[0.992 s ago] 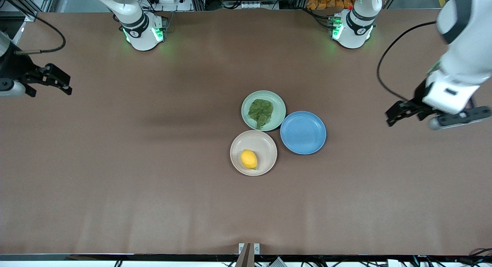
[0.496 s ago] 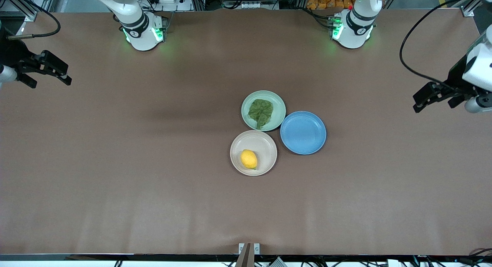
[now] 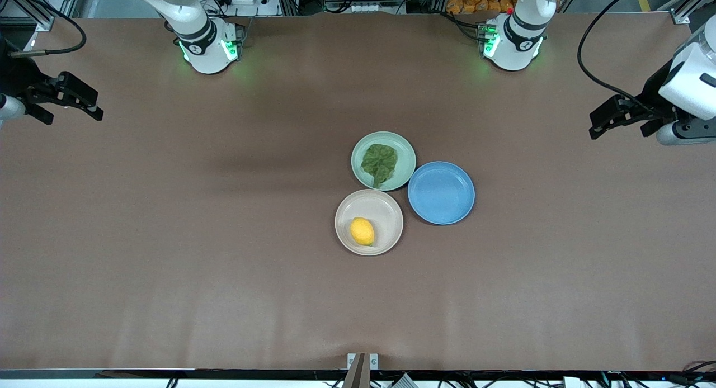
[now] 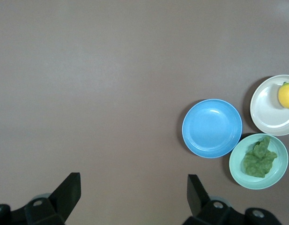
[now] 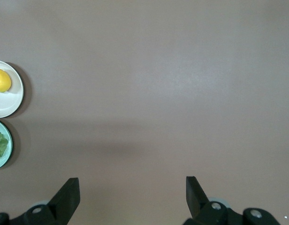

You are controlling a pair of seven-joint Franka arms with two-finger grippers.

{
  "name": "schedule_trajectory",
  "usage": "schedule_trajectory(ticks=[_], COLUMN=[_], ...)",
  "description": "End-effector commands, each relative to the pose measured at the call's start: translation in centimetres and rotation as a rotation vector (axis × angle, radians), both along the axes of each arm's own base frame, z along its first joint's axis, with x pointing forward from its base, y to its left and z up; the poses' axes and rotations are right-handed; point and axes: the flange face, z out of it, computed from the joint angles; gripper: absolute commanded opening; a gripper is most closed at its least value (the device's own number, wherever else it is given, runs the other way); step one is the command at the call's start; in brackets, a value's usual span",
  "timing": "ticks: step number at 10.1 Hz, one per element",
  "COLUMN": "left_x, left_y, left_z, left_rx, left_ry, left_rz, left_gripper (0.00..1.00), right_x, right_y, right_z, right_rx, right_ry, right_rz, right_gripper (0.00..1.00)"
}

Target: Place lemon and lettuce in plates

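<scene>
Left gripper (image 3: 607,119): black two-finger unit, fingers spread wide, nothing held, held in the air over the left arm's end edge of the brown tabletop (image 3: 168,265), toward the corner by the robot bases. In the left wrist view the two fingertips (image 4: 71,187) are seen well apart with bare table between them.

Right gripper (image 3: 84,105): same black type, fingers spread, nothing held, held over the right arm's end edge of the table, also toward the base-side corner. Both arms are still moving slowly, well apart from the plates.

Mid-table, three round shallow plates are clustered, rims touching or nearly so:
- pale mint green plate (image 3: 405,153), farthest from the front camera; the crinkled dark green lettuce leaf (image 3: 380,161) is lying flat in it.
- beige/cream plate (image 3: 386,206), nearest to the front camera; the small oval bright yellow lemon (image 3: 362,231) is sitting in it, off-centre toward the front-camera side.
- blue plate (image 3: 441,193), toward the left arm's end, nothing in it.
</scene>
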Motion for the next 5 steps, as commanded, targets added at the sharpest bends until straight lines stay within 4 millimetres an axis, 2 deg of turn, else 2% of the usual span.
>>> schedule_trajectory(ticks=[1,5], left_x=[-0.21,-0.13], left_y=[0.44,0.5], left_z=[1.72,2.08], left_rx=[0.024,0.021], left_ry=[-0.002,-0.016], left_rz=[-0.03,-0.032], left_gripper=[1.0,1.0], right_x=[-0.87,-0.93], right_y=[-0.56,-1.01], right_z=[1.13,1.07], right_rx=[0.011,-0.016], right_ry=[0.006,0.011], right_rz=[0.009,0.023], right_gripper=[1.0,1.0])
